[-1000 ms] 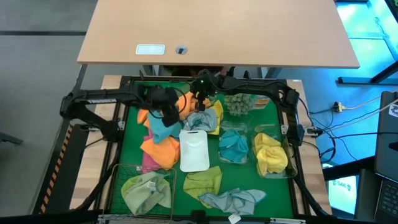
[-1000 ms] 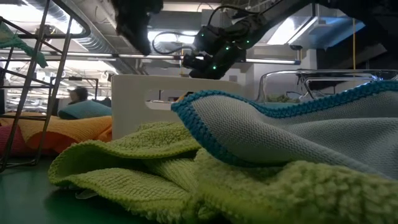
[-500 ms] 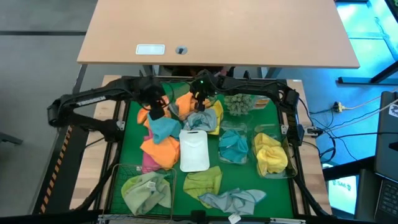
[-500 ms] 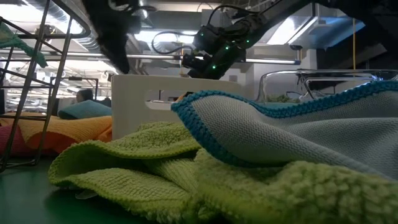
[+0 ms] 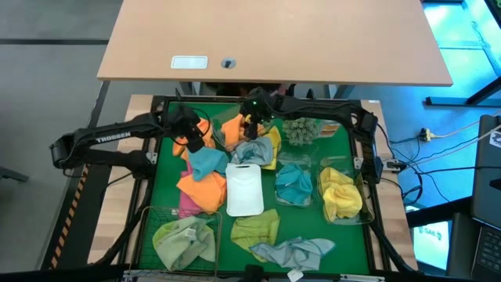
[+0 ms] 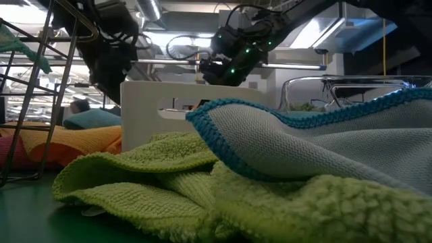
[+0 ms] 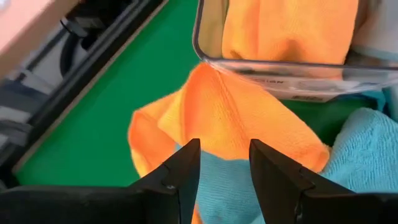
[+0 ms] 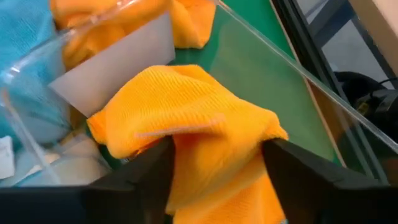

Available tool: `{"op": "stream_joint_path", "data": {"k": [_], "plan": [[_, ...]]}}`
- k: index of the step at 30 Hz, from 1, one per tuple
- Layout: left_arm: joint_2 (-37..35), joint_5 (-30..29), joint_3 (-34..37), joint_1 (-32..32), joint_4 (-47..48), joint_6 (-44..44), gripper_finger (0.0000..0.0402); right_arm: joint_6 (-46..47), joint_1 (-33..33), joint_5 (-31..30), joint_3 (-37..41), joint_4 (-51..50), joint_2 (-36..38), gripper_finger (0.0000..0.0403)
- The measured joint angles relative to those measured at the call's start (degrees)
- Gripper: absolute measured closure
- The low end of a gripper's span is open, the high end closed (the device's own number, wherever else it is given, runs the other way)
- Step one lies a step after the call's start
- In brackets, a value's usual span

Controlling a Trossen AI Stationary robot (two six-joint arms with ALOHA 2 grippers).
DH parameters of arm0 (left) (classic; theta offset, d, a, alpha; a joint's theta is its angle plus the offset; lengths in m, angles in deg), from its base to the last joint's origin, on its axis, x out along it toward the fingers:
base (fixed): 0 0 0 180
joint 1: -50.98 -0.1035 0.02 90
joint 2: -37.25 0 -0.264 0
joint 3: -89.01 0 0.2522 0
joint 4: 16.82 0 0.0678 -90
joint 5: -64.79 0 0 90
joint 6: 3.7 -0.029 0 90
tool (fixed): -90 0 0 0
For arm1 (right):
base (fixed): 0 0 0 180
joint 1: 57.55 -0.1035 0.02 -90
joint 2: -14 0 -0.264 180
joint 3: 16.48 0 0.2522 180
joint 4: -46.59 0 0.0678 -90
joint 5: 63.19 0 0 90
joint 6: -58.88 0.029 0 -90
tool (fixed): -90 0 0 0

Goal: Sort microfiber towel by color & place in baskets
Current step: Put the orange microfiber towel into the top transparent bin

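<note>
My left gripper [image 7: 224, 163] is open and hovers just above an orange towel [image 7: 230, 118] that lies on a teal towel [image 7: 357, 155] on the green mat, beside a clear tub [image 7: 280, 68]. In the high view it is left of centre. My right gripper [image 8: 214, 152] is open over that clear tub [image 5: 235, 129], with a bunched orange towel [image 8: 186, 118] between its fingers. Other towels lie around the white tray [image 5: 244, 188]. My right gripper's open fingers stand on either side of the orange towel's bunched top [image 8: 205, 146], coming from above at a slant. The cloth reaches both fingers' inner sides. I cannot tell whether it still touches them or simply rests in the tub.
A wire basket [image 5: 184, 235] at the near left holds a lime towel. Clear tubs hold a teal towel [image 5: 293, 184] and a yellow one [image 5: 340, 194]. A spiky plant [image 5: 299, 129] stands at the far side. A lime towel [image 5: 254, 229] and a pale blue towel [image 5: 293, 251] lie near the front.
My left gripper has gone toward the table's left edge and down, off the teal towel and toward the orange towel beside the tub, staying open. My right arm has kept its place over the tub.
</note>
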Motion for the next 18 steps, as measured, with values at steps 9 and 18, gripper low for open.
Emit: {"op": "stream_joint_path", "data": {"k": [9, 18], "plan": [[0.0, 2.1, 0.3, 0.0, -0.9, 7.8, 0.0257, 0.0, 0.0, 0.0, 0.0, -2.1, 5.5, 0.0105], [1.3, 3.7, 0.3, 0.0, -1.2, 19.7, 0.0204, 0.0, 0.0, 1.6, 0.0, -8.6, 11.2, 0.0104]]}}
